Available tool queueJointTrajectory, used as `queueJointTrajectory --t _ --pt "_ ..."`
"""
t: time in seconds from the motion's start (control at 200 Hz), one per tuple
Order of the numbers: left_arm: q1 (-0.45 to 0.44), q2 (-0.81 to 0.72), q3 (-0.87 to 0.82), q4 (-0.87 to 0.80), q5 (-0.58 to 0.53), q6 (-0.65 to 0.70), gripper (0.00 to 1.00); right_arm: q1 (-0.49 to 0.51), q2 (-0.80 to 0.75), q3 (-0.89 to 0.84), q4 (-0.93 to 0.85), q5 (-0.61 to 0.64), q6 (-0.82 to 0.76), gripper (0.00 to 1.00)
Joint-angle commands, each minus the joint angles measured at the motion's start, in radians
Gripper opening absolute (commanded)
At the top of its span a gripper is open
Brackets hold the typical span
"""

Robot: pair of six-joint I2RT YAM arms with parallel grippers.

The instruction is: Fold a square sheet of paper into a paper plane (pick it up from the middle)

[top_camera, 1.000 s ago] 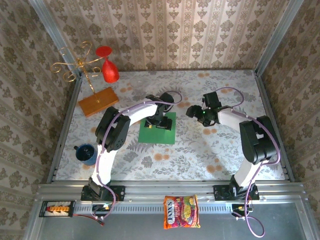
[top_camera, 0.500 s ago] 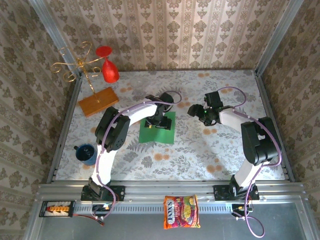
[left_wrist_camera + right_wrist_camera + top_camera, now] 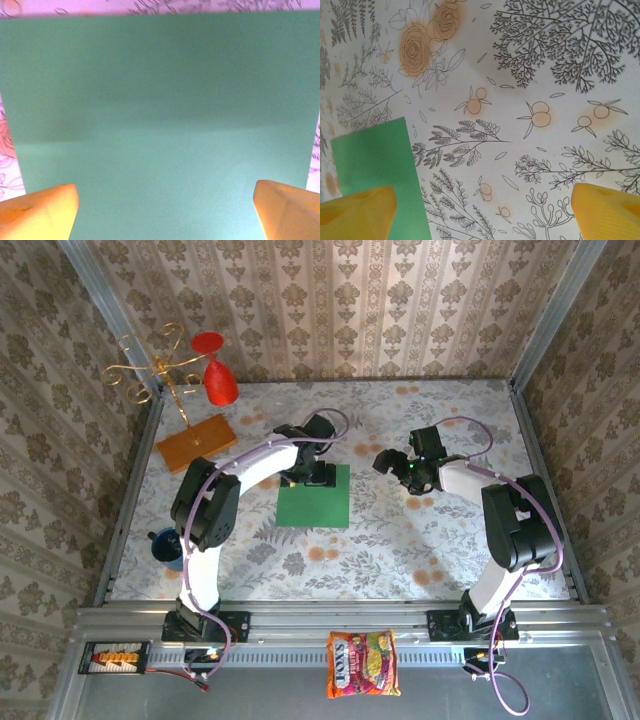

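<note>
Patterned wallpaper closes in a table covered with a cloth of printed ferns and orange flowers, and near its middle the thin, bright green square sheet of paper lies flat. Its 4 sides look equal, so it has neither a long axis nor a point; its edges run nearly in line with the table's edges, turned only a little. The left gripper stands over the sheet's far edge and hides most of it. From the left wrist, the left gripper has its 2 orange fingertips spread wide at the bottom corners, with the green sheet spanning the gap beneath them and its near edge cut off by the frame. A faint band of shade crosses the paper there; I cannot tell whether it is a crease. The right gripper hangs just to the right of the sheet, apart from it. Its own camera shows the right gripper gaping just as wide over bare cloth, with 2 corners of the green sheet in view above the left-hand fingertip. A dark blue cup at the table's left side is half hidden by the left arm.
</note>
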Motion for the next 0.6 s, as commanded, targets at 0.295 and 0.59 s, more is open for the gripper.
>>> queueJointTrajectory --t 0.295,0.59 --pt "-0.024 0.105 0.071 -0.069 -0.031 -0.019 0.92 -0.001 -0.049 -0.024 0.021 0.022 -0.021 1.0" --pt "-0.031 0.151 0.058 -0.077 -0.036 -0.062 0.89 -0.009 -0.044 -0.032 0.024 0.016 -0.013 1.0"
